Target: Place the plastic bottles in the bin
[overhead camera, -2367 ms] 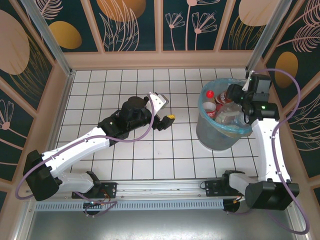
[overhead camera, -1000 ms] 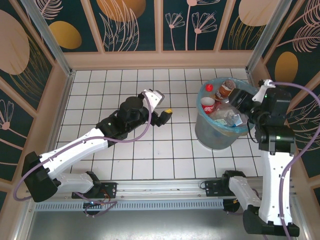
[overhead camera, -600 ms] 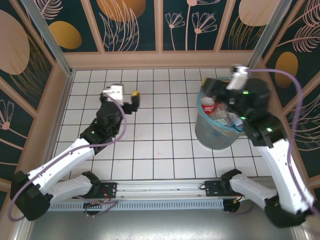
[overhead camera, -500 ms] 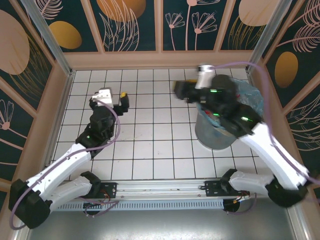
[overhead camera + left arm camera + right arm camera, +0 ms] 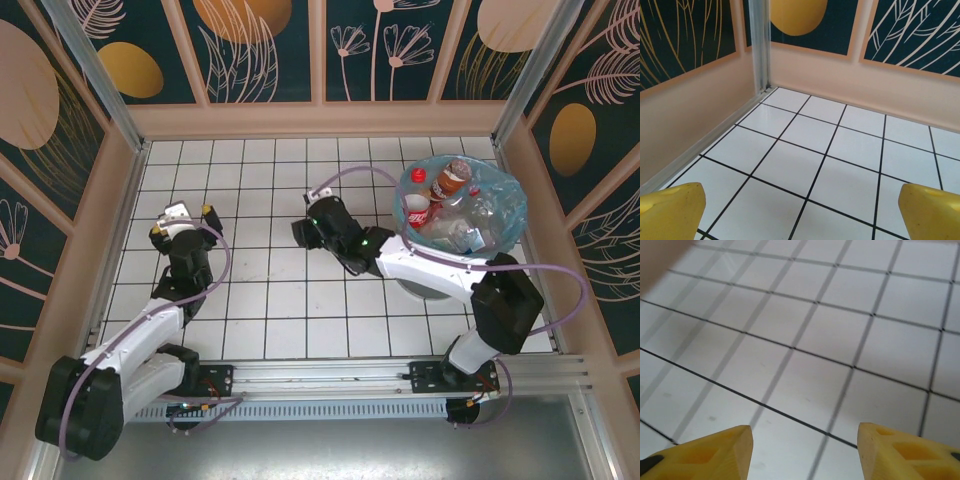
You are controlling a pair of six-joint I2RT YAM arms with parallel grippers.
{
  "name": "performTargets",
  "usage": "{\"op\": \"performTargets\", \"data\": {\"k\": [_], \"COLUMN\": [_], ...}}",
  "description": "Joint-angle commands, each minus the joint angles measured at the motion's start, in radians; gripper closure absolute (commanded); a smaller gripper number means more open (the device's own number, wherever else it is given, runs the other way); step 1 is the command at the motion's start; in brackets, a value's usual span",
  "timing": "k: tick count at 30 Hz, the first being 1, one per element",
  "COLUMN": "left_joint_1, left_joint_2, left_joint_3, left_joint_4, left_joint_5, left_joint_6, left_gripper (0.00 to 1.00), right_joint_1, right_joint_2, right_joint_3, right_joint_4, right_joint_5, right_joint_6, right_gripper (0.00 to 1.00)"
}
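The bin point(image 5: 510, 222), grey with a light-blue bag over its rim, stands at the far right of the tiled floor. Inside it lie several plastic bottles: a brown one point(image 5: 453, 178), a red-capped one point(image 5: 418, 176), a red-labelled one point(image 5: 418, 212) and clear ones point(image 5: 470, 236). My right gripper point(image 5: 300, 232) reaches low over the middle tiles, left of the bin; in the right wrist view it point(image 5: 805, 452) is open over bare tile. My left gripper point(image 5: 183, 221) is near the left wall, and in the left wrist view it point(image 5: 802, 220) is wide open with nothing between its yellow fingertips point(image 5: 671, 210).
Peach walls with dark leaf panels enclose the floor on three sides. An aluminium post point(image 5: 759, 45) stands in the far-left corner ahead of my left gripper. A metal rail point(image 5: 320, 400) with the arm bases runs along the near edge.
My right arm swung left from over the bin to low over the middle tiles, its jaws about as open as before. My left arm pulled back from the middle to the left wall.
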Motion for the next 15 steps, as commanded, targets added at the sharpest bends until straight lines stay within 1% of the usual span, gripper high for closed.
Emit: {"op": "performTargets", "data": {"k": [1,4,9,15], "left_joint_1": [0.021,0.040,0.065,0.070], "left_joint_2": [0.028,0.056,0.072,0.093], "left_joint_3": [-0.030,-0.049,-0.077,-0.074], "left_joint_4": [0.143,0.185,0.233,0.240], "left_joint_5": [0.018,0.017,0.015,0.022], "left_joint_6": [0.000,0.019,0.025,0.028], "left_gripper": [0.02,0.02,0.02,0.02], "right_joint_1": [-0.027,-0.070,-0.199,-0.319], "right_joint_2": [-0.032,-0.052,-0.141,-0.229], "right_joint_3": [-0.096,-0.185,-0.311,-0.400], "right_joint_4": [0.124,0.178,0.255,0.287], "right_joint_5": [0.121,0.182,0.140,0.111], "right_joint_6": [-0.022,-0.063,-0.092,-0.146], "right_gripper": [0.43,0.45,0.46,0.46]}}
